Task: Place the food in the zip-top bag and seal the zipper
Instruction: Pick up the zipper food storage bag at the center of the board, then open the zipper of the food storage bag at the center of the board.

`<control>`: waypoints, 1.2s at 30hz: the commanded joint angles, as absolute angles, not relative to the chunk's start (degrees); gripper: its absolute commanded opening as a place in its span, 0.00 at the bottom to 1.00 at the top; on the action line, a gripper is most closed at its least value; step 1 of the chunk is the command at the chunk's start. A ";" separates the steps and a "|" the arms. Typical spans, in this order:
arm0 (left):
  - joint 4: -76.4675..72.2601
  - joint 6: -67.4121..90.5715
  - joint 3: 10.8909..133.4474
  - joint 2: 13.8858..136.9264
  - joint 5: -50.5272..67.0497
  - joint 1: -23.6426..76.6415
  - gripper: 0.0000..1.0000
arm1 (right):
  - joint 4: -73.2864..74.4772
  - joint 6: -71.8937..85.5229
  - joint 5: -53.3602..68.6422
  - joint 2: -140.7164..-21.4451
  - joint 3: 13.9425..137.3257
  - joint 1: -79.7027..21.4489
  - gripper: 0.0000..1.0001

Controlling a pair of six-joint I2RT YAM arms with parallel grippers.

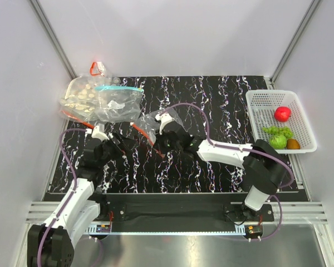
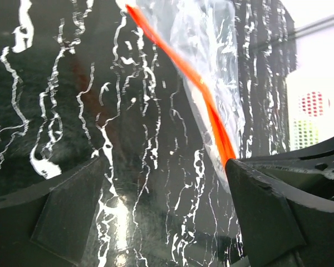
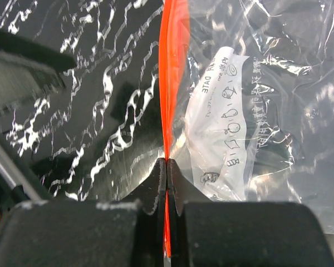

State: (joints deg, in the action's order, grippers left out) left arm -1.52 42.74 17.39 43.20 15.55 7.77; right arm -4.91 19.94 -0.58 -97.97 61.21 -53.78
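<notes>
Zipper (image 3: 173, 72) in tight pinch of right end effector (image 3: 166, 167); left end effector (image 2: 166, 167) wide, alongside.

Top cam: high at near edge, looks down on whole table (image 1: 156, 178). Wrist cams: low, v. close to tabletop. All three share orange zipper (image 3: 175, 67).

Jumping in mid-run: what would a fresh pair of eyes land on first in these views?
First, the red-orange zipper of the clear zip-top bag, near the table's middle, pinched edge-on between the right arm's shut jaws. Next, the bright toy food, all sitting in the white basket at the table's right edge, none of it bagged. The left arm's jaws stand open close to the same zipper.
</notes>
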 commanded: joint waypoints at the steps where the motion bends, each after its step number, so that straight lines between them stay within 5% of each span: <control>1: -7.82 41.92 17.23 42.63 18.46 8.70 0.98 | -8.09 23.03 -0.35 -92.21 58.02 -53.44 0.00; 22: -9.84 45.97 30.85 58.09 11.16 17.23 0.98 | -10.11 21.88 9.58 -79.63 48.43 -53.44 0.00; 36: -18.36 46.49 21.98 45.71 15.38 17.31 0.90 | -6.50 24.61 1.41 -76.99 49.75 -53.35 0.00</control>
